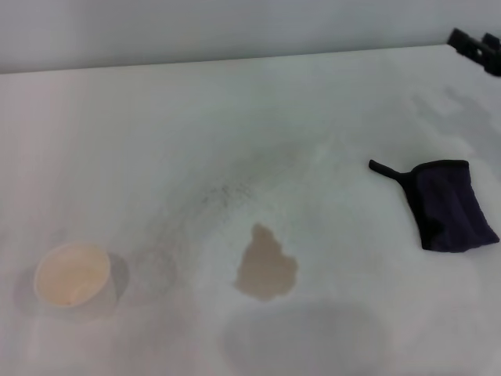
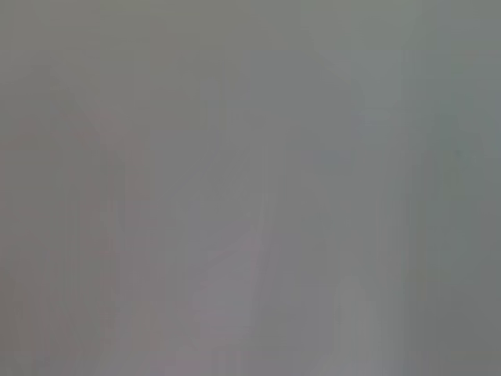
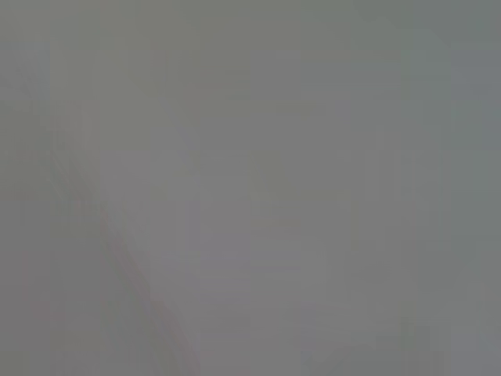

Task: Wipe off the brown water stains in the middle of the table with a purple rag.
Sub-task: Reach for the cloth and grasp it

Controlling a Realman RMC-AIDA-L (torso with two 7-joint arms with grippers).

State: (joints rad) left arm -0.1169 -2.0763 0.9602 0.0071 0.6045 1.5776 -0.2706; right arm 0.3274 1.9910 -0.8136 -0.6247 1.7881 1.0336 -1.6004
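Note:
The brown water stain (image 1: 266,268) is a tan blob with a small upper lobe, lying on the white table (image 1: 235,117) at front centre. The purple rag (image 1: 450,205) lies flat to the right of the stain, its thin loop tail pointing left. A black part that looks like my right gripper (image 1: 477,47) shows at the far right corner, raised above the table and well behind the rag, touching nothing. My left gripper is out of view. Both wrist views show only blank grey.
A small white cup (image 1: 72,276) with pale liquid stands at the front left. Faint grey speckled smudges (image 1: 223,194) lie behind the stain. A soft shadow (image 1: 458,110) falls on the table under the black part.

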